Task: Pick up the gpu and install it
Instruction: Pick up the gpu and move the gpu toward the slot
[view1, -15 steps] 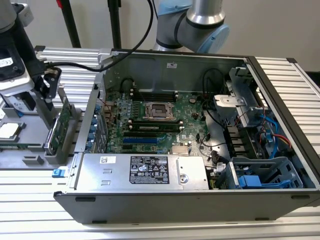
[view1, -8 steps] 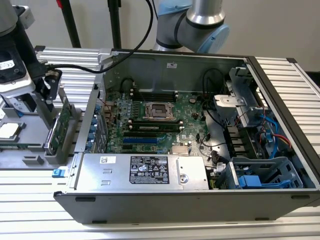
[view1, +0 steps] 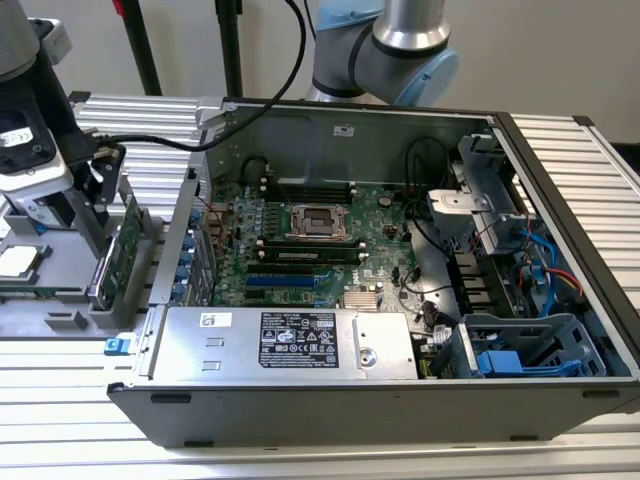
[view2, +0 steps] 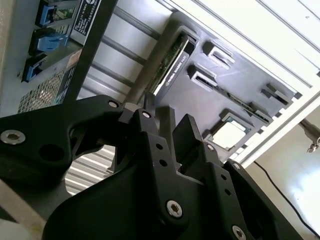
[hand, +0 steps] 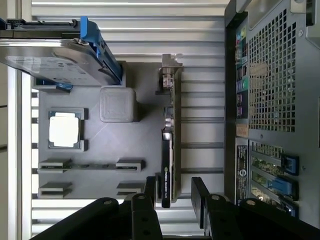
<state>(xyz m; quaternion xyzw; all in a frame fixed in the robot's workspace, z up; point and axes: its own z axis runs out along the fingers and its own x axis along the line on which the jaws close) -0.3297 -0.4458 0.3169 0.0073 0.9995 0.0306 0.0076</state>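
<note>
The gpu (view1: 128, 243) is a thin green card standing on edge in a slot of the grey parts holder (view1: 60, 300), at the exterior view's left, outside the computer case. The first wrist view sees the gpu (hand: 169, 145) edge-on, with its silver bracket (hand: 170, 75) at the far end. My gripper (hand: 174, 192) is open there, one black finger on each side of the card's near end with a gap on both sides. In the second wrist view the gripper (view2: 167, 117) hangs just short of the gpu (view2: 172, 65). In the exterior view the gripper (view1: 103, 215) is right beside the card's top.
The open computer case (view1: 560, 200) holds the green motherboard (view1: 300, 240) and a silver power supply (view1: 290, 345). Its perforated back wall (hand: 270, 75) stands close beside the holder. The holder also carries a CPU chip (hand: 64, 129) and a hard drive with blue rails (hand: 55, 60).
</note>
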